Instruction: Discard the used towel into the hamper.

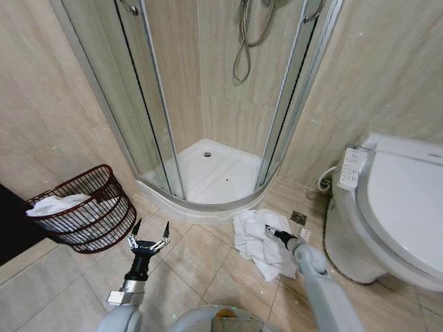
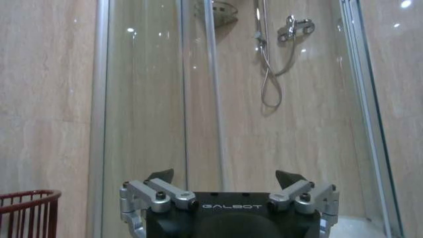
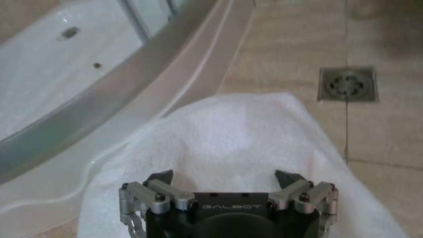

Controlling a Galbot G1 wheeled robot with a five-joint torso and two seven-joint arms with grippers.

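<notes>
A white towel (image 1: 257, 242) lies crumpled on the floor tiles in front of the shower tray, near the toilet. My right gripper (image 1: 270, 230) hangs open just above it, and in the right wrist view the towel (image 3: 244, 144) spreads under the open fingers (image 3: 160, 177). The hamper (image 1: 90, 207), a dark reddish-brown wire basket, stands on the floor at the left against the wall with a white cloth (image 1: 59, 204) in it. My left gripper (image 1: 148, 232) is open, held up to the right of the hamper; the hamper's rim (image 2: 26, 196) shows in the left wrist view.
A glass corner shower cabin (image 1: 208, 104) with a white tray (image 1: 214, 173) stands ahead. A white toilet (image 1: 394, 207) fills the right side. A floor drain (image 1: 298, 218) sits beside the towel. A dark object (image 1: 10, 228) lies at the far left.
</notes>
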